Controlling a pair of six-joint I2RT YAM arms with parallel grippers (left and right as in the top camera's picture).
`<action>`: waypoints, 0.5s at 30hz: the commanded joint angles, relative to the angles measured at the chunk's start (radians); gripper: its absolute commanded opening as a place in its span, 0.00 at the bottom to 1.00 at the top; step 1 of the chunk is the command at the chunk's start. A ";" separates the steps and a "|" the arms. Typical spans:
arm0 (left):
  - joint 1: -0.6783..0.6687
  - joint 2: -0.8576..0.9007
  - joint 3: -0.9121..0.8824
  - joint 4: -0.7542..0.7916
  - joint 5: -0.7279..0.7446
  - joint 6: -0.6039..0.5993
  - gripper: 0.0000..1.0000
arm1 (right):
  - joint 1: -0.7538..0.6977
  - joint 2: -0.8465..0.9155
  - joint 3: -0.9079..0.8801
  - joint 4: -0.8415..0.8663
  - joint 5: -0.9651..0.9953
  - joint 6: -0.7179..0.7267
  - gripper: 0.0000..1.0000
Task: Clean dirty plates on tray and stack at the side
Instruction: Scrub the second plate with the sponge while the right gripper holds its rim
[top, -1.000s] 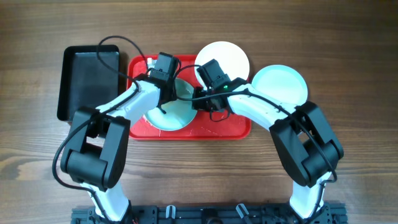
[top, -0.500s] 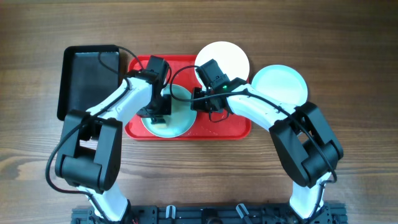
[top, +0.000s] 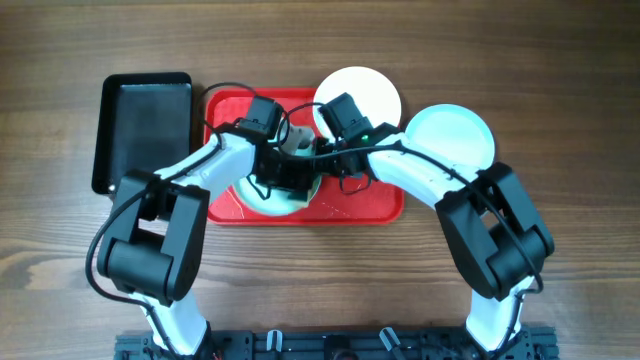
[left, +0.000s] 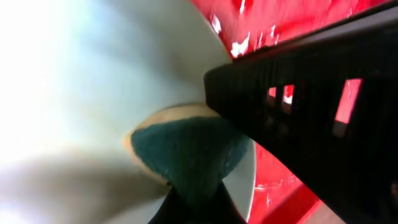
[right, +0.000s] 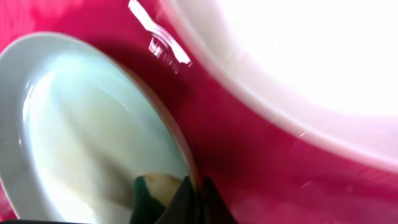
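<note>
A pale mint-blue plate (top: 250, 197) lies on the red tray (top: 362, 202). My left gripper (top: 284, 180) is shut on a green and yellow sponge (left: 186, 149) and presses it on that plate (left: 87, 74). My right gripper (top: 316, 160) is shut on the plate's right rim; in the right wrist view its fingers (right: 196, 196) pinch the rim of the plate (right: 93, 124), with the sponge (right: 148, 190) beside them. A cream-white plate (top: 358, 92) rests at the tray's back edge. A second mint-blue plate (top: 450, 135) lies on the table to the right.
A black rectangular bin (top: 145, 130) stands left of the tray. The two arms meet close together over the tray's middle. Wooden table (top: 560, 120) runs around all of it.
My left gripper has swept with the sponge from the plate's left side toward its middle and right. My right gripper has kept its hold on the rim.
</note>
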 joint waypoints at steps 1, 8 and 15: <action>-0.017 0.056 -0.017 0.126 -0.255 -0.132 0.04 | 0.017 0.015 0.009 -0.008 -0.019 0.007 0.04; -0.012 0.056 -0.017 0.138 -0.834 -0.396 0.04 | 0.017 0.015 0.009 -0.008 -0.020 0.004 0.04; 0.019 0.056 -0.015 0.050 -1.062 -0.444 0.04 | 0.017 0.015 0.009 -0.008 -0.020 0.004 0.04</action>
